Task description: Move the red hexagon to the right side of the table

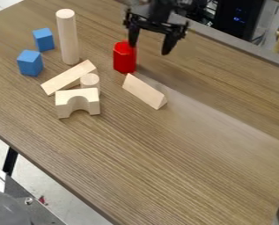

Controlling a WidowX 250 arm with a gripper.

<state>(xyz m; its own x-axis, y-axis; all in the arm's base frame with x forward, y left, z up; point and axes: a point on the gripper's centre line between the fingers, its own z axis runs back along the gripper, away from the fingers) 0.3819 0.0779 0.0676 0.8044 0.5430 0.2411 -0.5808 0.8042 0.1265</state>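
Observation:
The black gripper [149,49] hangs over the upper middle of the table, its two fingers spread wide apart. Upright on the wood stands the red hexagon [125,59], a tall prism just below and left of the gripper. One fingertip overlaps the prism's top right edge in view; whether they touch, I cannot tell. Nothing is held between the fingers. The wooden table [194,154] extends to the right and toward the front.
A triangular wooden block [144,91] lies just below the red prism. To the left are a tall cylinder [68,37], two blue cubes [30,63], a plank [66,78], a small cylinder [89,81] and an arch block [78,102].

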